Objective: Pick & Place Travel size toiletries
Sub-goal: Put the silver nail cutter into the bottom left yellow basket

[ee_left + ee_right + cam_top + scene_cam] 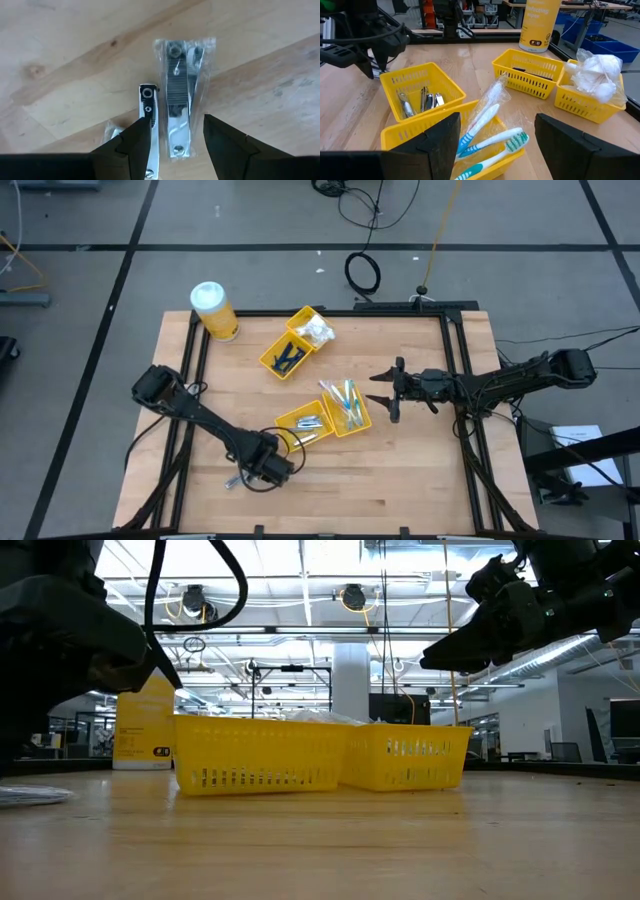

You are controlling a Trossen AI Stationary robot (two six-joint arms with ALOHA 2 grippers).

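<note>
Two silver nail clippers in clear wrap lie flat on the wooden table near its front left. My left gripper (177, 120) (262, 467) points down over them, open. One wrapped clipper (181, 100) lies lengthwise in the gap between the fingers. The other clipper (148, 107) lies beside it, partly under one fingertip (141, 137); I cannot tell whether that finger touches it. My right gripper (496, 125) (385, 393) hangs open and level above the table, right of the trays, with nothing in it.
Four yellow trays stand mid-table: one with silver clippers (422, 97), one with toothbrushes (490, 137), one with dark blue sticks (286, 357), one with white packets (592, 75). A yellow jar with a white lid (213, 310) stands at the far left. Bare wood lies along the near edge.
</note>
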